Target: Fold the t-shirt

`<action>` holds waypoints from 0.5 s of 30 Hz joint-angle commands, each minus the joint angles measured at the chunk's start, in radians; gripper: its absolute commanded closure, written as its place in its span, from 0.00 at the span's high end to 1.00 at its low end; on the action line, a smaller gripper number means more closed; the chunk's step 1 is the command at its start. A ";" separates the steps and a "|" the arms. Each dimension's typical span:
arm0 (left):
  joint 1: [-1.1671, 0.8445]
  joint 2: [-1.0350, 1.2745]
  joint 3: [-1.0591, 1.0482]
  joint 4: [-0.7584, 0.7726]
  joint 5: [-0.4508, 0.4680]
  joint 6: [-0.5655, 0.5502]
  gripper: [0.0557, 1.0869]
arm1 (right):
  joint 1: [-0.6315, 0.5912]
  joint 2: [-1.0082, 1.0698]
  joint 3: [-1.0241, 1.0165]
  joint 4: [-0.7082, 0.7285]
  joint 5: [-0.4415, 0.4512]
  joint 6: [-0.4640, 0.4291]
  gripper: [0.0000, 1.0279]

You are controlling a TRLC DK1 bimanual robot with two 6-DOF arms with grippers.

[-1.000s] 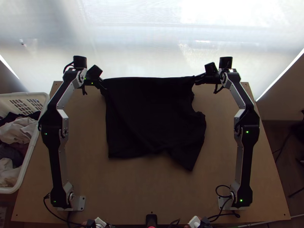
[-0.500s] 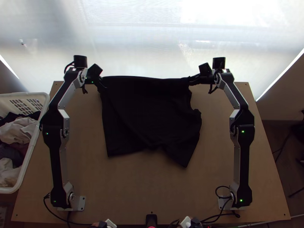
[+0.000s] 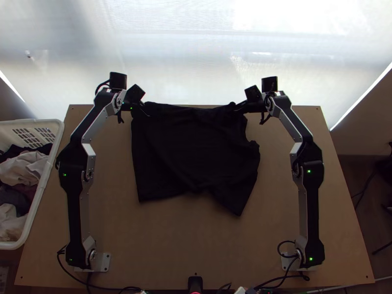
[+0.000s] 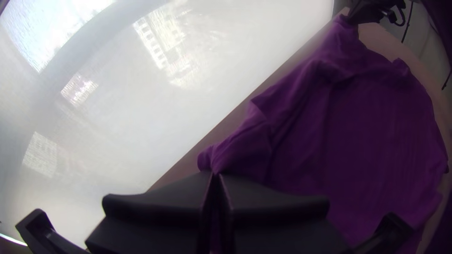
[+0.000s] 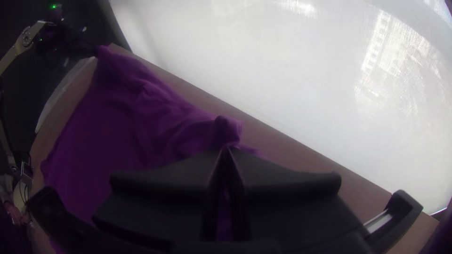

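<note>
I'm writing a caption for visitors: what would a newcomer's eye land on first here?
Probably the dark t-shirt, spread unevenly mid-table, with the left gripper and right gripper at opposite ends of its far edge, jaws closed on the cloth. Next, the bright, hazy pane beyond the far edge of the table. Then the white basket of clothes at the top view's left edge.

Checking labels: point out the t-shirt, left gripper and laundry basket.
T-shirt (image 3: 196, 157), top view, middle of the cloth.
Left gripper (image 4: 215, 174), left wrist view, between its fingertips.
Laundry basket (image 3: 57, 127), top view, rim corner.
</note>
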 commanded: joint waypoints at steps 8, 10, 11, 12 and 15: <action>-0.041 -0.328 -0.431 0.102 0.002 -0.014 0.03 | 0.006 -0.281 -0.340 0.011 0.006 -0.023 0.03; -0.043 -0.398 -0.513 0.109 0.002 -0.013 0.03 | 0.004 -0.335 -0.415 0.019 0.006 -0.027 0.03; -0.041 -0.437 -0.558 0.117 0.002 -0.013 0.03 | 0.003 -0.360 -0.453 0.024 0.006 -0.032 0.03; -0.041 -0.476 -0.604 0.129 0.004 -0.013 0.03 | 0.001 -0.379 -0.485 0.028 0.006 -0.035 0.03; -0.049 -0.584 -0.731 0.163 0.005 -0.005 0.03 | -0.004 -0.419 -0.564 0.034 0.006 -0.047 0.03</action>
